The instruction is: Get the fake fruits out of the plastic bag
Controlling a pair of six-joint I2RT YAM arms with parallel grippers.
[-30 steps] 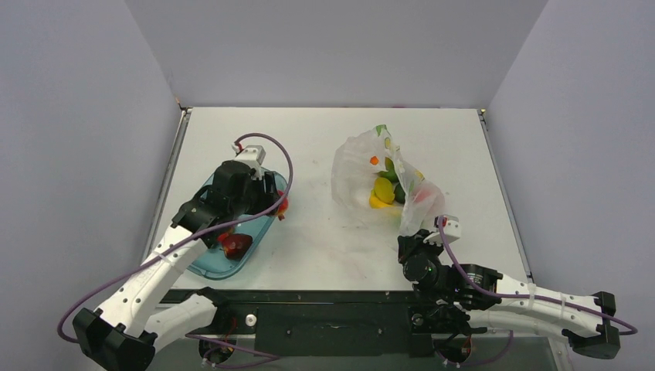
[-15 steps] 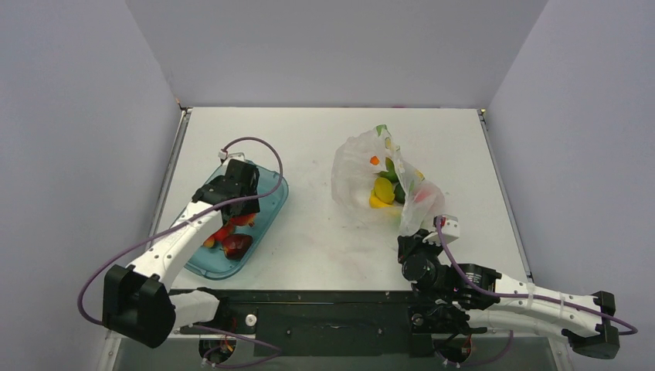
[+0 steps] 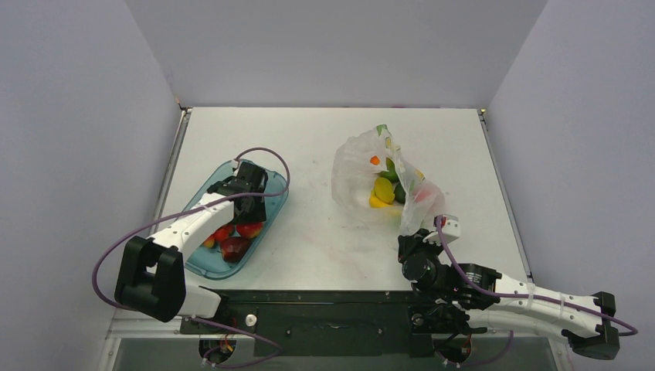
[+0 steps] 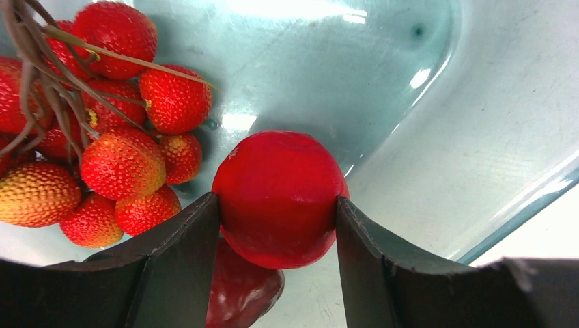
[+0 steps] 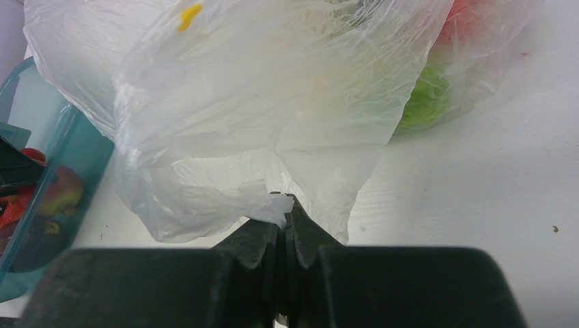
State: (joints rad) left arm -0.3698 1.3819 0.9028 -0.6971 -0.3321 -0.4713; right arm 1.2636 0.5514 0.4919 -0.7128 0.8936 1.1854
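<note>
The plastic bag (image 3: 371, 174) lies at the table's middle right, with yellow fruit (image 3: 382, 189) and green pieces (image 3: 391, 166) showing through it. My right gripper (image 3: 407, 236) is shut on the bag's near edge (image 5: 273, 205). A green piece (image 5: 423, 102) shows through the film in the right wrist view. My left gripper (image 3: 249, 218) is down in the teal tray (image 3: 199, 267), shut on the red apple (image 4: 276, 198), one finger on each side. A dark red fruit (image 4: 242, 294) lies under the apple and also shows in the top view (image 3: 234, 247).
A cluster of small red berries (image 4: 123, 137) lies in the tray left of the apple. The tray wall (image 4: 478, 137) rises to its right. The tray's end (image 5: 75, 137) shows left of the bag in the right wrist view.
</note>
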